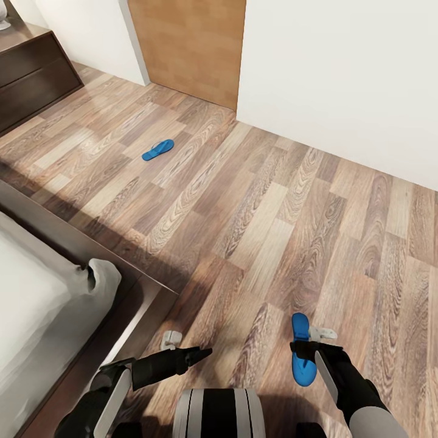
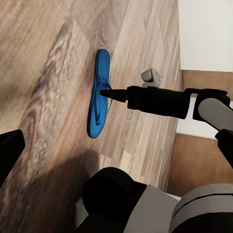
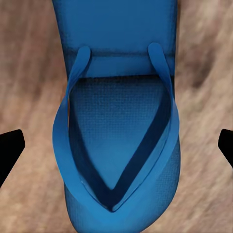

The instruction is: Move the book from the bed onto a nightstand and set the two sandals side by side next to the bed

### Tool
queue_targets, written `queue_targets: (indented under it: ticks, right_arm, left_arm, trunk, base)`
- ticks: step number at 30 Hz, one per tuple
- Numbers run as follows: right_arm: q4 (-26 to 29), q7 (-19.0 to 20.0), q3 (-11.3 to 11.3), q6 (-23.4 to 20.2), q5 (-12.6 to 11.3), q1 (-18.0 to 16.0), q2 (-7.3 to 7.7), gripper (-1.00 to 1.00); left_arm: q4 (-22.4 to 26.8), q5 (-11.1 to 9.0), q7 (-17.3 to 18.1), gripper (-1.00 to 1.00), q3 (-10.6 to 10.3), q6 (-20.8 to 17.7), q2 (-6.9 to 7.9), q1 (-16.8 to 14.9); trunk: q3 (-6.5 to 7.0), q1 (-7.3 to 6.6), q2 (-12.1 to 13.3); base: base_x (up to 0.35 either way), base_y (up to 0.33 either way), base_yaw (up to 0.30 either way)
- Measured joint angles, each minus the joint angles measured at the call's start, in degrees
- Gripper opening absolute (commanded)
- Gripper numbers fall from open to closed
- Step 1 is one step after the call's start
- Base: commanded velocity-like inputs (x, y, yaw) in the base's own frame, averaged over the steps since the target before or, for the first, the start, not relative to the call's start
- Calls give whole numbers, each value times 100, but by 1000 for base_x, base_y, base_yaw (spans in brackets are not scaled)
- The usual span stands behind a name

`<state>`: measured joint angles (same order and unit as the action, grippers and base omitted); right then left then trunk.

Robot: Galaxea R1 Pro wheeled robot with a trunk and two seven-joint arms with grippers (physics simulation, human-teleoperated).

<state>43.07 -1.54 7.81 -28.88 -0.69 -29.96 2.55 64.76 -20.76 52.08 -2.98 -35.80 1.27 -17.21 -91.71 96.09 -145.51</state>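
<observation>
Nearest the head camera, the robot's trunk (image 1: 219, 412) fills the bottom edge, with both arms reaching forward over the plank floor (image 1: 261, 201). The right gripper (image 1: 313, 340) hangs directly over one blue sandal (image 1: 301, 350). In the right wrist view the sandal (image 3: 119, 121) lies centred between two dark fingertips (image 3: 9, 153) that stand wide apart at the picture's edges, clear of its sides, so this hand is spread and not gripping. The left wrist view shows the same sandal (image 2: 98, 94) flat on the boards with the right gripper (image 2: 114, 93) poised above its straps; whether a tip touches the strap I cannot tell.

The left gripper (image 1: 185, 350) reaches forward just beside the corner of the bed (image 1: 146, 298), holding nothing that I can see. One dark finger points forward and a pale part sits a little apart from it, but whether this hand is spread or closed I cannot tell.

The bed, with its dark frame and pale mattress, runs along the left. Well beyond it, out in the open floor, lies the second sandal (image 1: 158, 149), far from the first and not close against the bed. At the far left corner stands a dark wooden drawer cabinet (image 1: 30, 67), probably a nightstand.

As I judge it, the sandal step is only beginning: one sandal is about to be grasped, the other is untouched, and they are not yet side by side. The book's whereabouts cannot be judged here.
</observation>
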Motion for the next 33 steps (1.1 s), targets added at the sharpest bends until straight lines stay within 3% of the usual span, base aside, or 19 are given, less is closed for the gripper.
queue_targets:
  ticks: [4, 23, 29, 30, 33]
  right_arm:
    - [0, 0, -3, 0, 0, 0, 0, 100]
    - [0, -2, -2, 0, 1, 0, 0, 100]
    - [0, -2, -3, 0, 0, 1, 0, 100]
    - [0, -3, -2, 0, 0, 1, 0, -100]
    - [0, -2, -5, 0, 10, 0, 0, -100]
  left_arm:
    - [0, 0, 1, 100, 0, 0, 0, 0]
    - [0, 1, 3, 100, 0, -1, 0, 0]
    - [0, 0, 4, 100, 0, -1, 0, 0]
    - [0, 0, 4, 100, 0, 0, 0, 0]
    - [2, 0, 4, 100, 0, 0, 0, 0]
  trunk:
    - [0, 0, 0]
    - [-420, 49, -25]
    - [-421, 49, -25]
    - [-421, 49, -25]
    - [-421, 49, -25]
  base:
    - [0, 0, 0]
    - [0, 0, 0]
    - [0, 0, 0]
    - [0, 0, 0]
    - [0, 0, 0]
